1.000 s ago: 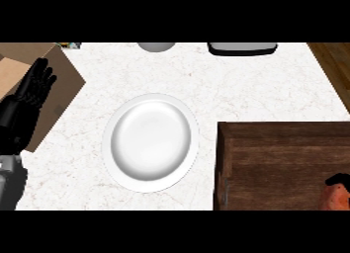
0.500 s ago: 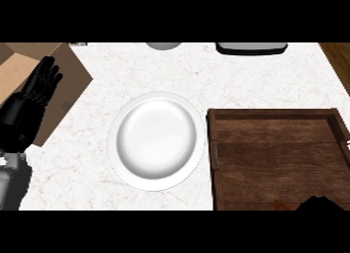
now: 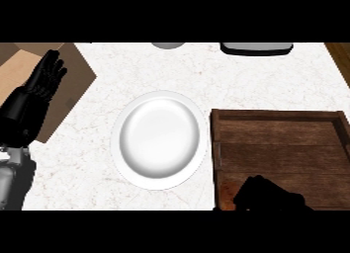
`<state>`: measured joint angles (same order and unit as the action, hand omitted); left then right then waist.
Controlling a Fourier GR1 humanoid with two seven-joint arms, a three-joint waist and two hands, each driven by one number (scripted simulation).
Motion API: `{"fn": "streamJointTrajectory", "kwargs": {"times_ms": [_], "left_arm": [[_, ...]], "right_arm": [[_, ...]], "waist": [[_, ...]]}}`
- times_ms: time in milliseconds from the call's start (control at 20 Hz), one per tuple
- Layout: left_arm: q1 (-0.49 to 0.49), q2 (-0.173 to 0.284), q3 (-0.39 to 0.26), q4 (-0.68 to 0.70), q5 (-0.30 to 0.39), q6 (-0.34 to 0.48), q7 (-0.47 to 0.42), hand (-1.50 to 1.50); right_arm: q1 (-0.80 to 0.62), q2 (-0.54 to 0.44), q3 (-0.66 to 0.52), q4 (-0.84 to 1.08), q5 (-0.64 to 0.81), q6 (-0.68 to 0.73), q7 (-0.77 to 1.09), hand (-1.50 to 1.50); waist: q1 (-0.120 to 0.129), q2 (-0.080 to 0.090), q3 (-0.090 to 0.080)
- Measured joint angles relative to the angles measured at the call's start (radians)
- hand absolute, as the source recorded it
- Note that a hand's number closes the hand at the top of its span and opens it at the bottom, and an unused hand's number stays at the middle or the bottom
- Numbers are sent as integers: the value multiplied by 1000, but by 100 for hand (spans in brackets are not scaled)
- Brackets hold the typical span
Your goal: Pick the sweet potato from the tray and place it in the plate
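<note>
1. Sweet potato partly seen; our right hand [image 3: 271, 196] sits low in the tray [image 3: 280, 129] at five o'clock, maybe hiding the rest; we cannot tell its grasp.
2. We'd lift clear, then swing toward nine o'clock onto the plate [image 3: 162, 139].
3. Left hand [image 3: 33, 96] rests open at ten o'clock.

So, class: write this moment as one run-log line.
plate: bare | tray: right of plate | sweet potato: partly visible | right hand: low over tray's near edge | left hand: open, resting at left
</note>
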<state>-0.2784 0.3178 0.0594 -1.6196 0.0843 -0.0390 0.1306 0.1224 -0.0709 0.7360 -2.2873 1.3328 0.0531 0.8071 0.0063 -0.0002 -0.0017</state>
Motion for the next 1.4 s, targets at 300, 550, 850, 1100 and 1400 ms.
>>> {"fn": "streamJointTrajectory", "kwargs": {"times_ms": [300, 550, 850, 1100, 1400], "left_arm": [[1, -18, -5, 8, -9, -5, -13, 0], [-4, -23, -4, 18, -13, -15, -16, 0], [-27, -21, 7, 26, -13, -22, 0, 0], [-30, -30, 1, 27, -25, -24, -4, 0], [-28, -49, -17, 29, -37, -28, -20, 0]], "right_arm": [[-315, 53, -2, 239, -123, -61, 160, 150], [-533, 64, -41, 490, -263, -175, 207, 150], [-745, 66, -46, 789, -383, -292, 211, 150], [-876, 68, -38, 1050, -491, -394, 182, 150], [-958, 68, -9, 1248, -656, -559, 167, -150]], "waist": [[10, 4, 1], [17, 5, 1], [19, 4, 1], [27, 7, 1], [48, 12, 2]]}}
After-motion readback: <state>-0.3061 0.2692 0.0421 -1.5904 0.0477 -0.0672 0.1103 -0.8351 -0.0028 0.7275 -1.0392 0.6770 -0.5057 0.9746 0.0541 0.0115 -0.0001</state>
